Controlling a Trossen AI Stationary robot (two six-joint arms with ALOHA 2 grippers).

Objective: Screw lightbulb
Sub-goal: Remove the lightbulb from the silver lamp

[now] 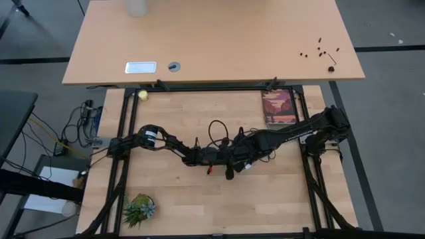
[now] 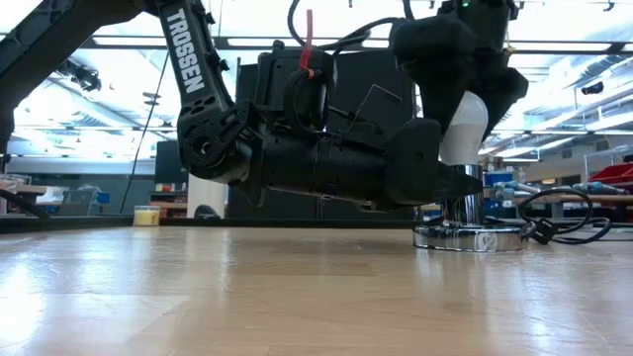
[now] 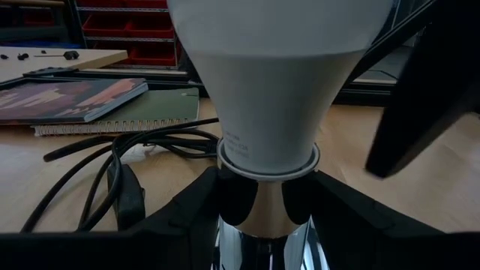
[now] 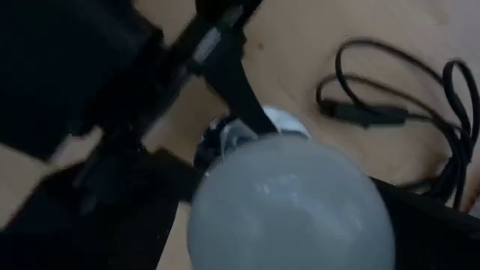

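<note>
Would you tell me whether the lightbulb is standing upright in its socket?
Upright: the lightbulb stands vertically on the chrome socket, base down. How far it is threaded, cannot tell.

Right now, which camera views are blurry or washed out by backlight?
Right wrist view: the white rounded lightbulb and the black cord are soft with blur. Low view: bright ceiling lights behind leave the dark arms nearly in silhouette. Left wrist view: the lightbulb fills the top, fairly sharp. High view: evenly lit, no glare.
</note>
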